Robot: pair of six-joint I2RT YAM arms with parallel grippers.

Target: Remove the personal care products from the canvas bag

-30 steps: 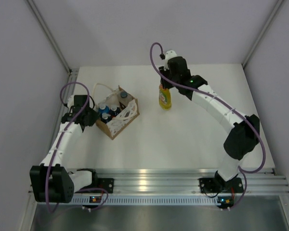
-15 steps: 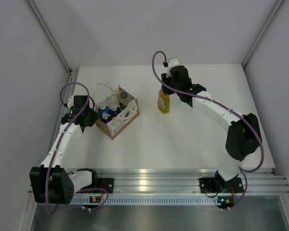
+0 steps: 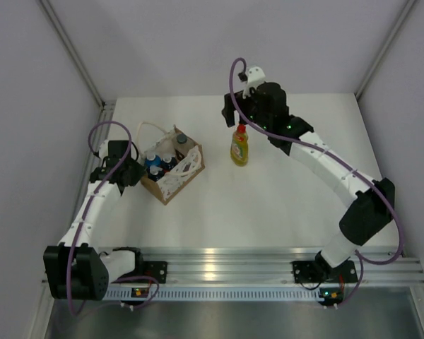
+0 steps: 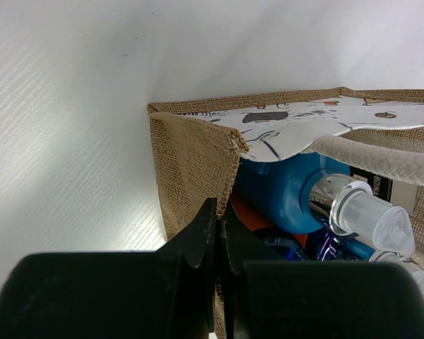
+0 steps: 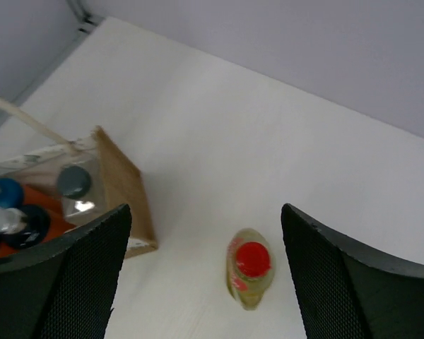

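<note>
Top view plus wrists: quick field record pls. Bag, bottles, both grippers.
canvas bag: upright on the table, left side, top open
in bag: orange-and-blue bottles, plus one with a dark round cap; exact count unclear
yellow bottle: out of the bag, upright on the table, red cap on top
left gripper: shut on the bag's wall edge
right gripper: open, above the yellow bottle, not touching it
task status: one bottle out, the rest to go

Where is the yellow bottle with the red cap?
In the top view the yellow bottle stands upright right of the canvas bag, under the open right gripper.
</note>
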